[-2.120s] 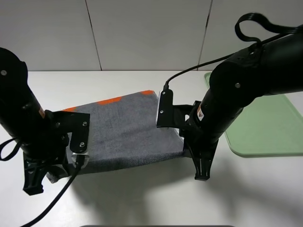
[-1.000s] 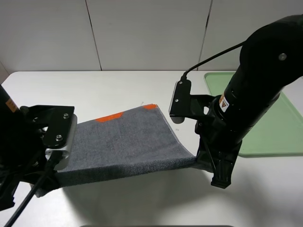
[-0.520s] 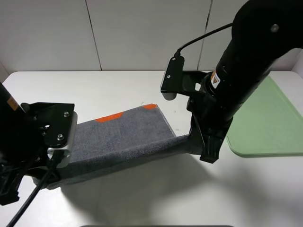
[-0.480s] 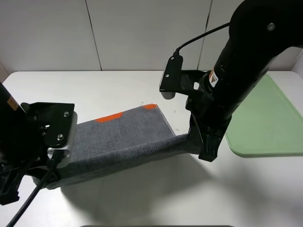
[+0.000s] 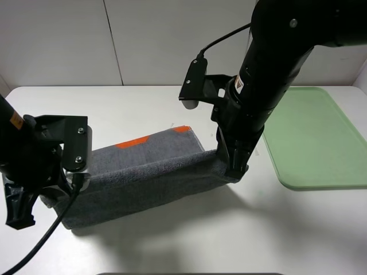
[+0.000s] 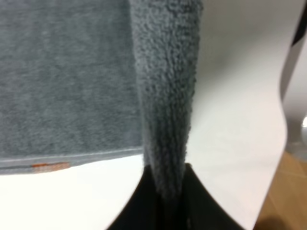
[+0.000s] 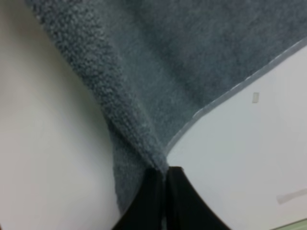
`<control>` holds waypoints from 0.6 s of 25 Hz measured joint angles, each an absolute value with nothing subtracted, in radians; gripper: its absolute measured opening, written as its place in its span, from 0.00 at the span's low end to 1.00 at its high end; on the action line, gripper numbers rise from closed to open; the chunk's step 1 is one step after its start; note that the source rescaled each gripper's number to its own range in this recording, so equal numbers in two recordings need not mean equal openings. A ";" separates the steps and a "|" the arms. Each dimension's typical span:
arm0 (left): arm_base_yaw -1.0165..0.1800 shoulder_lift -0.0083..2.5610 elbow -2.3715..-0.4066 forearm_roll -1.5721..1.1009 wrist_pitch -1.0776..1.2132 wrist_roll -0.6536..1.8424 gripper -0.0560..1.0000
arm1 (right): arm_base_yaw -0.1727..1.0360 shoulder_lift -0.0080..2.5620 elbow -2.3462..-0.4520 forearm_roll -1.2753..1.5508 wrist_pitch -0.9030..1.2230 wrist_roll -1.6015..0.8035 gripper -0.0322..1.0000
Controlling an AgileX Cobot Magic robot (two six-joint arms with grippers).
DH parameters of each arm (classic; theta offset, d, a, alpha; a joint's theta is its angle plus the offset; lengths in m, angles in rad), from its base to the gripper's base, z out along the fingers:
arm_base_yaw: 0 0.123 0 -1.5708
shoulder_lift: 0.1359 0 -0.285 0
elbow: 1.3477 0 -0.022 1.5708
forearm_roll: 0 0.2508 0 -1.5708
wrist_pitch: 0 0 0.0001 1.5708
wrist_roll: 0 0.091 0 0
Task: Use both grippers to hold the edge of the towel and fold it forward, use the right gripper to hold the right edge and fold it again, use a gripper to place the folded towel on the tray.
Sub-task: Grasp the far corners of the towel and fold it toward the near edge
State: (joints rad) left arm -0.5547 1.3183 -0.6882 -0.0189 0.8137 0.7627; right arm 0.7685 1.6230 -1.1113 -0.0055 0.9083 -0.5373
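Your white tabletop [image 5: 143, 103] carries the towel [image 5: 149, 180] left of the middle, toward the front edge. Its near side is raised into a sagging ridge and its orange band [image 5: 133, 141] lies flat behind. The green tray [image 5: 309, 137] sits at the right edge. The cloth looks soft, light and limp, so expect droop between holds and pinch at the corners. Your left gripper [image 6: 165, 191] is clamped on one raised corner, your right gripper [image 7: 163, 179] on the other, beside the pale hem [image 7: 240, 86].
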 joint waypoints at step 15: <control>-0.378 1.318 -0.688 -0.017 0.690 0.757 0.05 | 0.769 1.638 -1.117 -0.039 0.797 -0.549 0.03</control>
